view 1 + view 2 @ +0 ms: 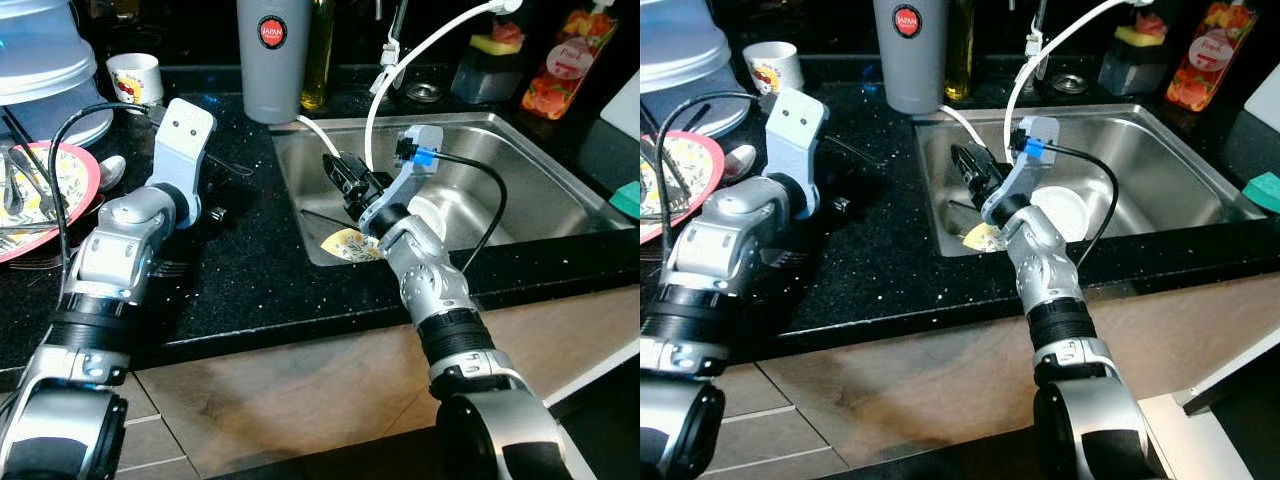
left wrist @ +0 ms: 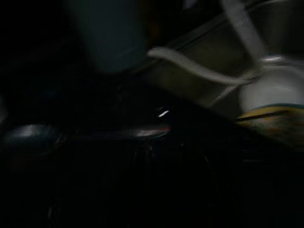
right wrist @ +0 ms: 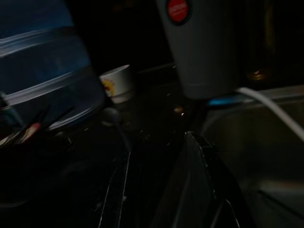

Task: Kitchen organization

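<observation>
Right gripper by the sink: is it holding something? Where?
Nothing, it seems: the right gripper hangs over the sink with its fingers apart and nothing between them.

Reads "JAPAN" in white on a round red badge (image 1: 272,32) near the top of the tall grey tumbler (image 1: 270,75); smaller lettering beneath too small to read. Bottle label (image 1: 572,50) possibly "Fruit", unclear.

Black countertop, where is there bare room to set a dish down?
The bare patch of black countertop lies between the left arm and the sink, toward its front edge. Crowded: the far left, with the red-rimmed plate, spoon and small cup.
</observation>
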{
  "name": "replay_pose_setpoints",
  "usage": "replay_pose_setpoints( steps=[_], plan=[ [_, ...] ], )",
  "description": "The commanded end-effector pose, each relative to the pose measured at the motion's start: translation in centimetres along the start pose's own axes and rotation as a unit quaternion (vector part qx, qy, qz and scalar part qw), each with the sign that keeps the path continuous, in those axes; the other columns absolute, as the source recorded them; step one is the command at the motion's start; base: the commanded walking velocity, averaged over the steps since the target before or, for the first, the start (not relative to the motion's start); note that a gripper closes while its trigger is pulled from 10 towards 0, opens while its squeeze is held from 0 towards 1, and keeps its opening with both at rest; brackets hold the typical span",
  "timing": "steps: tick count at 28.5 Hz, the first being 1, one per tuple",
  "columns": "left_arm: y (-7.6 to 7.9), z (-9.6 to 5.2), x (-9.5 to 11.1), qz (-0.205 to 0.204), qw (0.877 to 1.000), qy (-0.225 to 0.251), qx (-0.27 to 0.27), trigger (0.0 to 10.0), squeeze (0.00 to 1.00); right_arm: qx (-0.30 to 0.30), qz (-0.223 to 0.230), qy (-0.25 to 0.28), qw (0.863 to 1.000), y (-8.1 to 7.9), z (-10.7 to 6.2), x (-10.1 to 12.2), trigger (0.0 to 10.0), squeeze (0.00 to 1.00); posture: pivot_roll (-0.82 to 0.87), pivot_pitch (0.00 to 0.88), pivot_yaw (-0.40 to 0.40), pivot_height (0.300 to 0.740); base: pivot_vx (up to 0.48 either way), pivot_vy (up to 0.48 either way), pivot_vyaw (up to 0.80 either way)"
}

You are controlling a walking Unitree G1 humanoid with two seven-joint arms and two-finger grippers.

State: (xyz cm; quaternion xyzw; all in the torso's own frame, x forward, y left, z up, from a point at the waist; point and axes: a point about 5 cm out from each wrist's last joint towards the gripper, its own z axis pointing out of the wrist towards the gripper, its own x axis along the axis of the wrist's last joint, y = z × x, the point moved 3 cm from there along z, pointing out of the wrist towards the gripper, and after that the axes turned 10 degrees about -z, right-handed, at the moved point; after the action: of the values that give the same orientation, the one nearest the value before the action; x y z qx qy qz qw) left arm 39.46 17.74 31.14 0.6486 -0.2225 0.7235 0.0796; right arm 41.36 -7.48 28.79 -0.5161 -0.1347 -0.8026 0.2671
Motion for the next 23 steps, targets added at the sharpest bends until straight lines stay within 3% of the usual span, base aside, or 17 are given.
replay_pose_setpoints(
  steps=[1,5,8,10,11,14,19,23],
  plan=[
    [0.4,-1.1,1.5,0.014,0.997,0.038,-0.066,10.0,0.07,0.015,0.011,-0.006,1.000,-0.2,-0.4,-0.2,10.0,0.00,0.11,0.145,-0.035,0.740,0.000,0.000,0.00],
    [0.2,-1.7,1.9,0.019,0.994,0.045,-0.094,10.0,0.06,0.023,0.015,-0.007,1.000,-0.4,-0.4,-0.2,10.0,0.00,0.12,0.153,-0.039,0.740,0.000,0.000,0.00],
    [-0.9,-3.8,1.7,0.053,0.985,0.001,-0.166,10.0,0.02,0.057,0.024,-0.019,0.998,-1.3,-0.8,-0.5,10.0,0.00,0.12,0.157,-0.042,0.740,0.000,0.000,0.00],
    [-1.7,-4.8,1.2,0.096,0.979,-0.033,-0.179,10.0,0.00,0.072,0.026,-0.026,0.997,-1.8,-0.9,-0.6,10.0,0.00,0.13,0.161,-0.044,0.740,0.000,0.000,0.00],
    [-1.7,-5.4,0.5,0.097,0.973,-0.060,-0.202,10.0,0.00,0.078,0.026,-0.029,0.996,-2.0,-1.0,-0.7,10.0,0.00,0.13,0.161,-0.043,0.740,0.000,0.000,0.00],
    [-1.7,-5.7,0.1,0.093,0.969,-0.077,-0.218,10.0,0.00,0.081,0.026,-0.030,0.996,-2.1,-1.1,-0.7,10.0,0.00,0.13,0.161,-0.043,0.740,0.000,0.000,0.00],
    [-1.0,-8.0,-1.6,0.090,0.929,-0.153,-0.326,10.0,0.00,0.091,0.027,-0.041,0.995,-2.4,-1.7,-0.9,10.0,0.00,0.13,0.162,-0.039,0.740,0.000,0.000,0.00],
    [-0.5,-8.4,-1.9,0.069,0.913,-0.167,-0.367,10.0,0.00,0.093,0.028,-0.047,0.994,-2.6,-2.0,-0.9,10.0,0.00,0.12,0.163,-0.037,0.740,0.000,0.000,0.00]
  ],
)
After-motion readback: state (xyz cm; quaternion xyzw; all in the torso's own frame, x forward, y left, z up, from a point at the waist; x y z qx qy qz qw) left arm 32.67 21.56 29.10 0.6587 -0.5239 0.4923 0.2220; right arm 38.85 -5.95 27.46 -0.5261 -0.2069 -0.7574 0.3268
